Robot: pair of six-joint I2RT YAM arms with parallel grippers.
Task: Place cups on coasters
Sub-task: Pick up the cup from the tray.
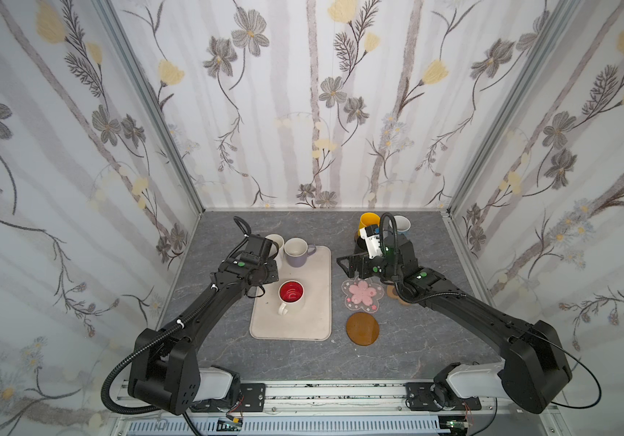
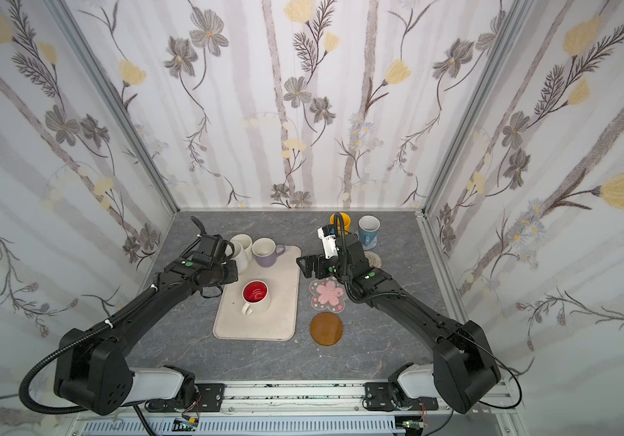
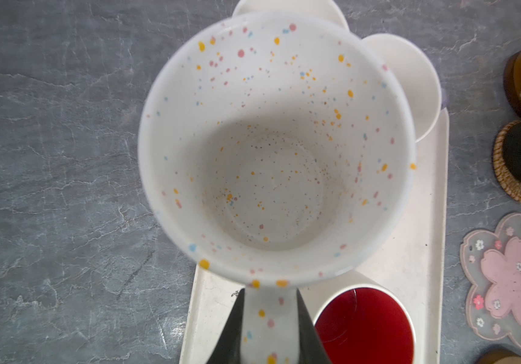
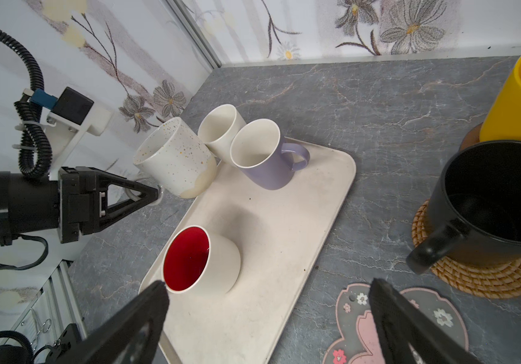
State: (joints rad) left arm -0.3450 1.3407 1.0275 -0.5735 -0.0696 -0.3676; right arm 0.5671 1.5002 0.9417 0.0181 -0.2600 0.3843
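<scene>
**Left claw point(image 3: 270, 294) clenched on the handle of a speckled white ceramic mug point(image 3: 271, 141); right claw point(image 4: 267, 283) spread and empty**

The left claw's dark fingers point(image 3: 237, 327) pinch the mug's handle from both sides. The mug is white with orange, pink and blue flecks. It sits tilted at the back left corner of the large beige rounded-rectangular tray point(image 4: 284, 236). Whether its base touches the tray cannot be told.

Just beside it, near the tray's back edge, stands a plain white ceramic mug point(image 4: 221, 126). Next to that, on the back end of the tray, is a lavender ceramic mug point(image 4: 262, 157), its handle turned toward the right arm's side. Nearer the robot, a white ceramic mug with a red inside point(image 4: 202, 258) stands upright on the tray, well apart from the others.

The right claw's jaws stand wide and hold nothing. It hovers just beside the tray's right edge, near a clear pink-flower-shaped coaster point(image 1: 362, 294) that lies bare. Nearer the robot than that coaster lies a flat round brown disc coaster point(image 1: 362, 328), also bare.

Farther right, a black ceramic mug point(image 4: 498, 201) stands on a golden woven round coaster point(image 4: 479, 280). A yellow ceramic mug point(image 4: 520, 104) stands on a second brown disc coaster point(image 4: 470, 138). Near the back wall, just beside the yellow one, is a blue-and-white ceramic mug point(image 2: 369, 226). Everything rests on the grey marbled counter point(image 1: 416, 351).
</scene>
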